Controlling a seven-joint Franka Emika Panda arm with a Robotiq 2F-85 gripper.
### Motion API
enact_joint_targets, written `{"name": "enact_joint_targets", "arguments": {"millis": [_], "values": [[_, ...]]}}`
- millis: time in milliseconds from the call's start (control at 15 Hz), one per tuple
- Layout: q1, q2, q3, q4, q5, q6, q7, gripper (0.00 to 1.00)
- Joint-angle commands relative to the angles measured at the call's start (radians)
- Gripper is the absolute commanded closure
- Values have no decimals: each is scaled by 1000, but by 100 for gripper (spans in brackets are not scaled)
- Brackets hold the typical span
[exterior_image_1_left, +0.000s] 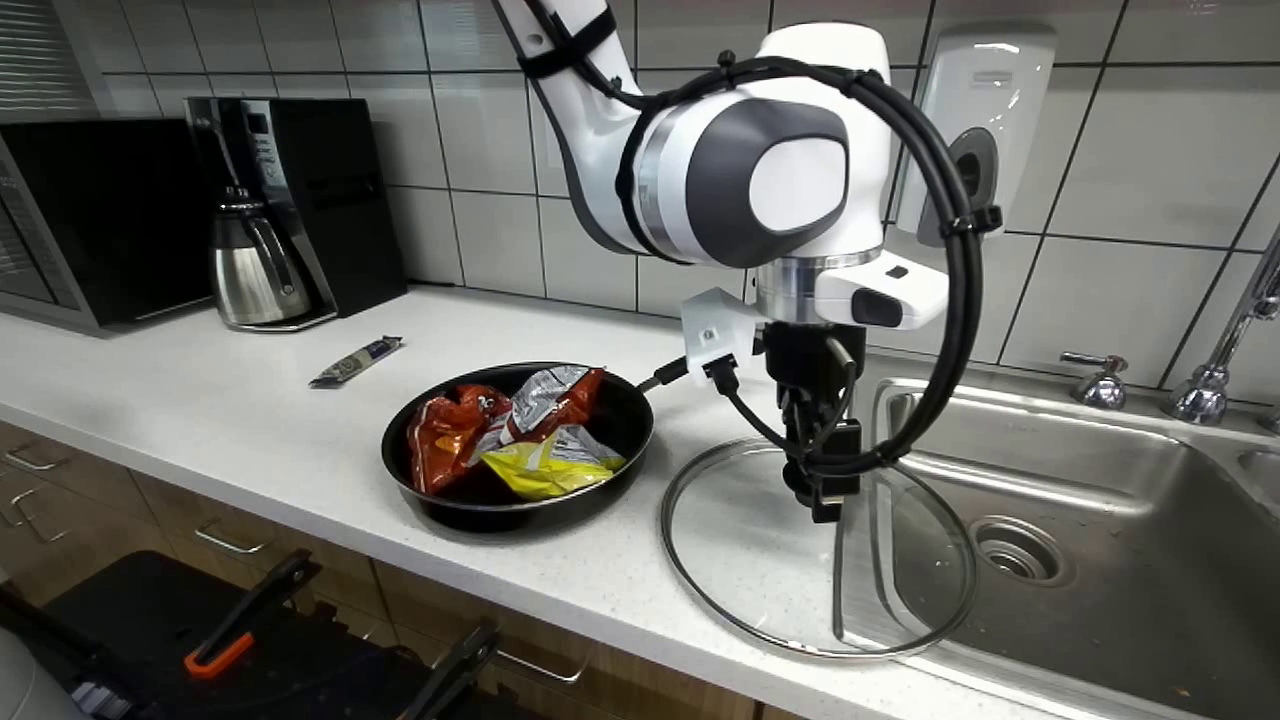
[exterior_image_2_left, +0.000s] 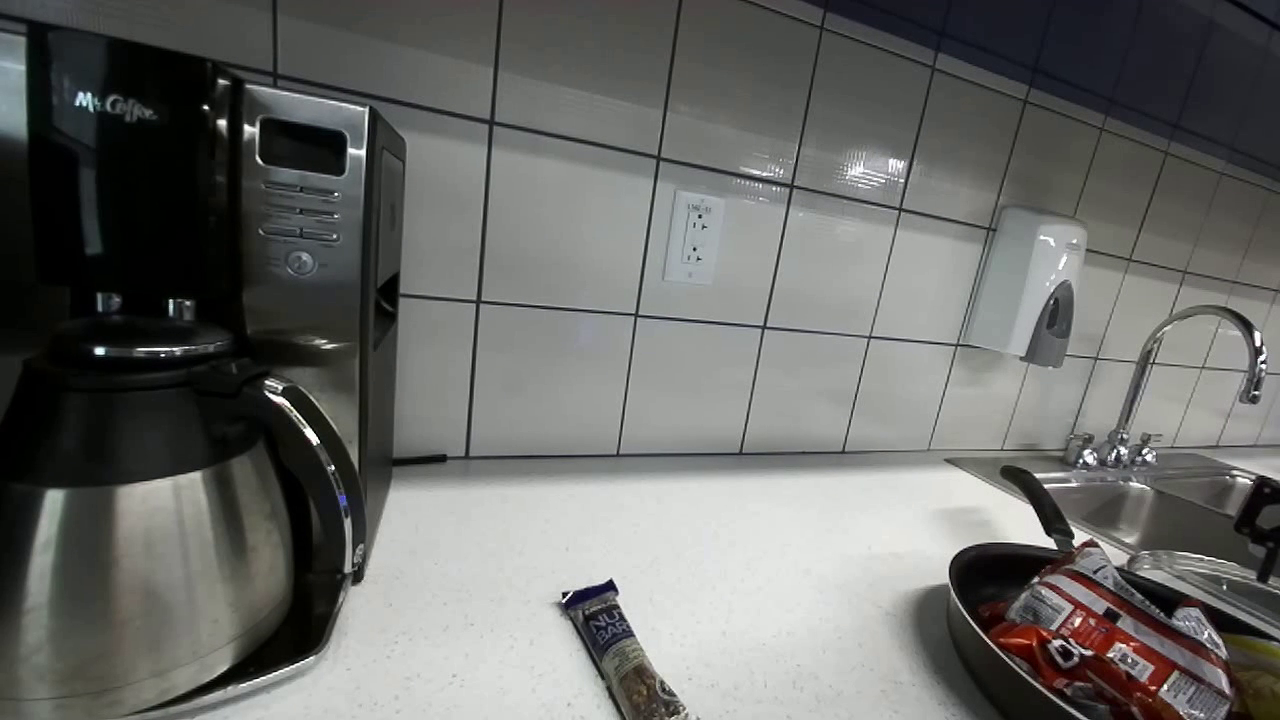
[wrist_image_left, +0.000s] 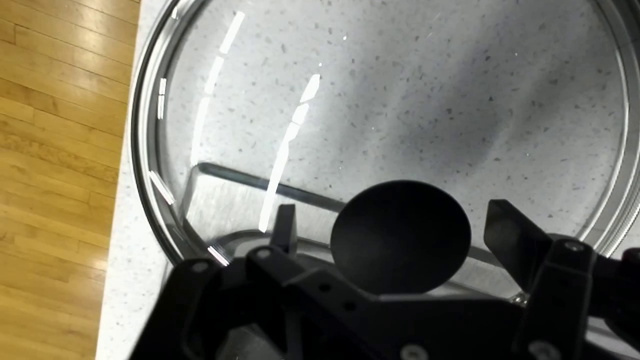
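Wrist view: gripper (wrist_image_left: 393, 226) set wide, fingers (wrist_image_left: 510, 235) well apart, with a round black knob (wrist_image_left: 400, 240) between and a gap on each side; knob part of the glass lid (wrist_image_left: 380, 120), flat on the tabletop (wrist_image_left: 131, 290) and partly over the edge of the steel sink (exterior_image_1_left: 1150, 600). In both exterior views, near the lid, a dark frying pan (exterior_image_1_left: 510, 518) holding red and yellow packets (exterior_image_1_left: 545, 470); farther from the gripper, a wrapped bar (exterior_image_1_left: 357, 362), then a coffee maker (exterior_image_1_left: 345, 200).

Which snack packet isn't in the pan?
The nut bar, in its slim wrapper with a dark blue end, lying on the white counter. The red packaging and yellow bag are both inside the black pan.
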Motion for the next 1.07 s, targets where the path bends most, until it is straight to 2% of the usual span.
{"name": "enact_joint_targets", "arguments": {"millis": [0,200,533,1000], "values": [[19,14,-20,24,17,-1,7,34],[23,11,-24,24,13,0,9,60],[39,-32,-41,0,-4,-1,13,61],[96,-99,-111,-20,-91,-14,43,61]]}}
